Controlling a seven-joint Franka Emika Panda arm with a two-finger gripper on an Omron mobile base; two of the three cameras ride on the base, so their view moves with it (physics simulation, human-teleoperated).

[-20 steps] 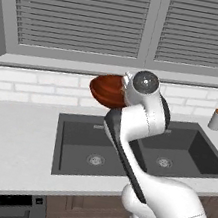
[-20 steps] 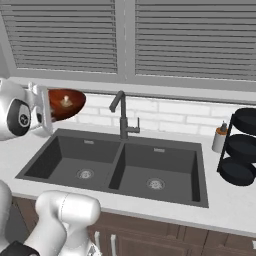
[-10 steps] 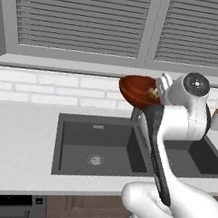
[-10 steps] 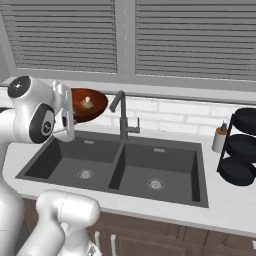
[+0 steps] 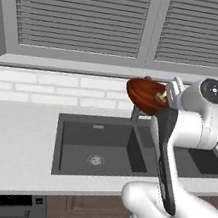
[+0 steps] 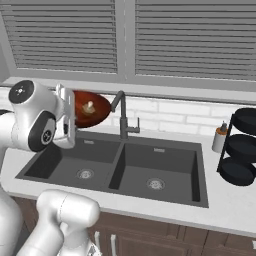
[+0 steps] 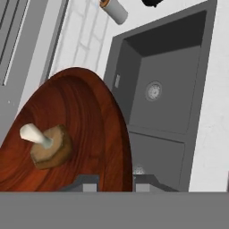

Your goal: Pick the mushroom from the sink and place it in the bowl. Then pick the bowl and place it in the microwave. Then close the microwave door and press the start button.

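The sink (image 6: 120, 165) takes the lower centre of the right base view, a dark double basin with its faucet (image 6: 121, 114) at the middle of the back edge. The bowl (image 6: 90, 108) is in the upper left of that view, lifted above the left basin and tilted steeply. The gripper (image 7: 115, 182), at the bottom centre of the hand view, is closed on the rim of the bowl. The mushroom (image 7: 48, 144) lies inside the bowl, at the lower left of the hand view.
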